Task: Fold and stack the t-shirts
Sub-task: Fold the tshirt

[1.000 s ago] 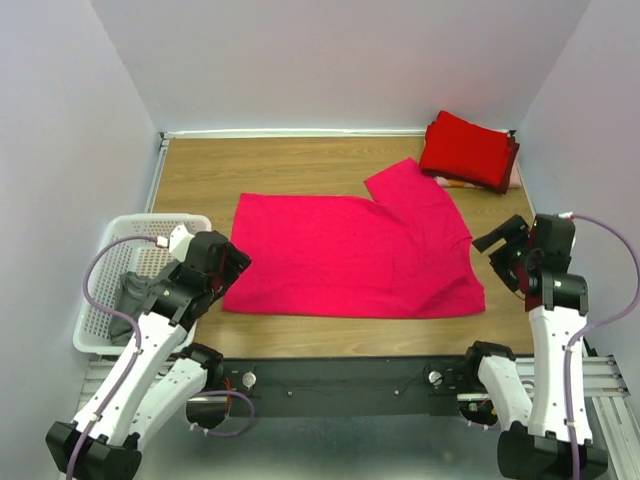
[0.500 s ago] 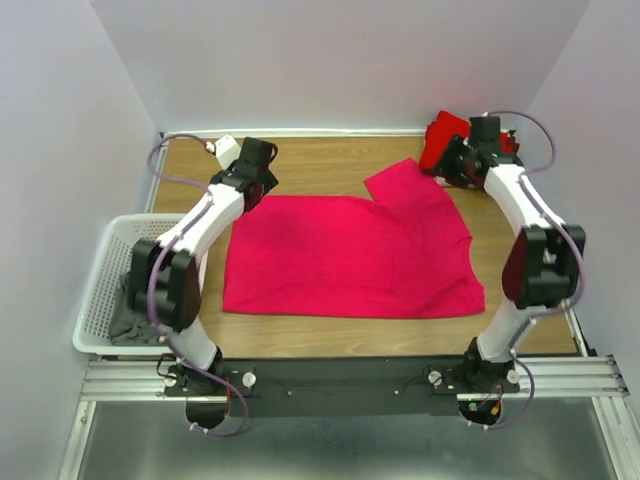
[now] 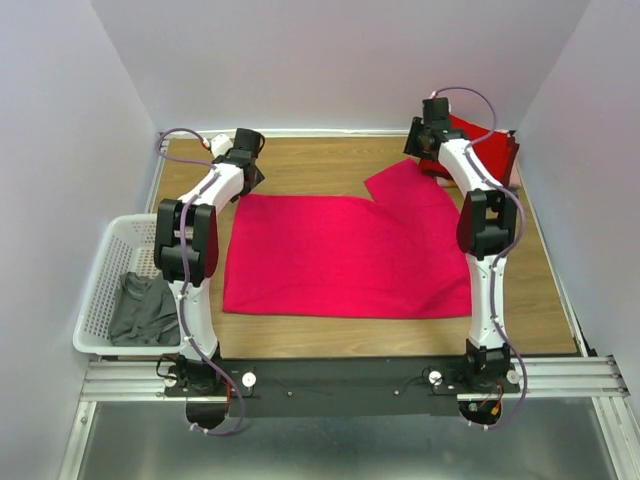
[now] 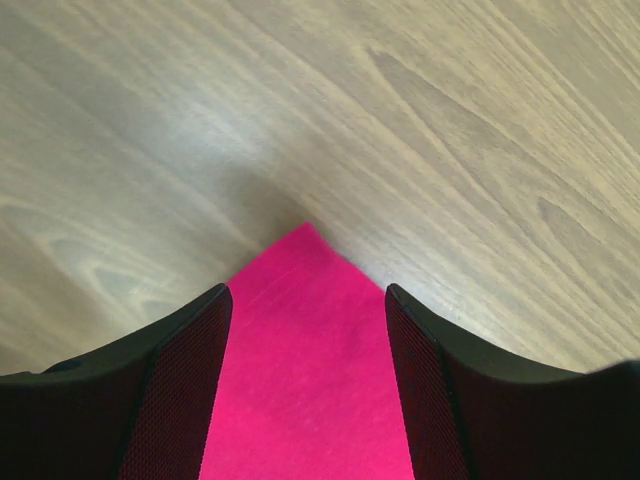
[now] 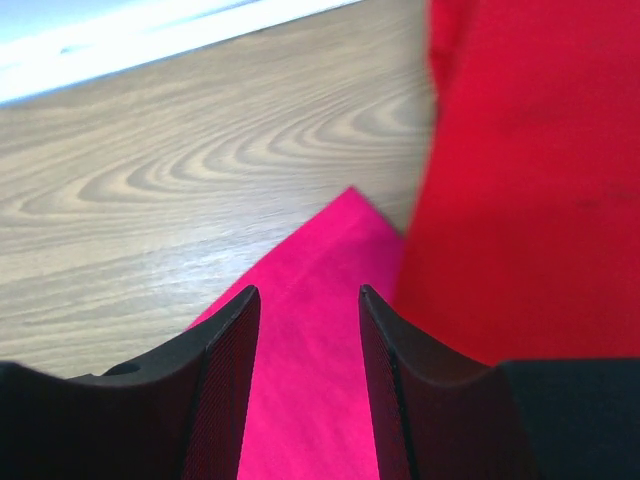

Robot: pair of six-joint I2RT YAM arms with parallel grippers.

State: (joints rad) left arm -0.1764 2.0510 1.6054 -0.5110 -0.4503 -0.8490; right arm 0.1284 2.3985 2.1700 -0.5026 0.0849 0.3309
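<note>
- Both arms have swung out from the tucked pose they held at the near edge a second ago. They now stretch to the far side of the worktop (image 3: 320, 165), one at each far corner of the pink t-shirt (image 3: 345, 255).
- The left tool (image 3: 250, 178) hangs over the shirt's far-left corner. In the left wrist view the pointed tip of pink cloth lies flat on the wood between the jaws, which stand well apart and clamp nothing.
- The right tool (image 3: 424, 152) sits at the far tip of the sleeve (image 3: 408, 185) that juts from the shirt's far-right side. In the right wrist view that pink tip lies between the jaws. They stand apart, with a narrower gap than the left pair, and are not closed on the cloth.
- The pink t-shirt is spread flat in the middle of the worktop, its long edges running left to right.
- A stack of red t-shirts (image 3: 485, 148) lies folded in the far-right corner, just right of the right tool. In the right wrist view its red cloth fills the right side, close beside the right jaw and the pink tip. Whether it touches either, I cannot tell.
- The right arm crosses above the shirt's right edge in the top view and hides part of it.
- A white lattice basket (image 3: 100, 270) stands at the left, by the worktop's near-left corner, well apart from both tools.
- A crumpled grey garment (image 3: 140, 308) lies in the basket's near end.
</note>
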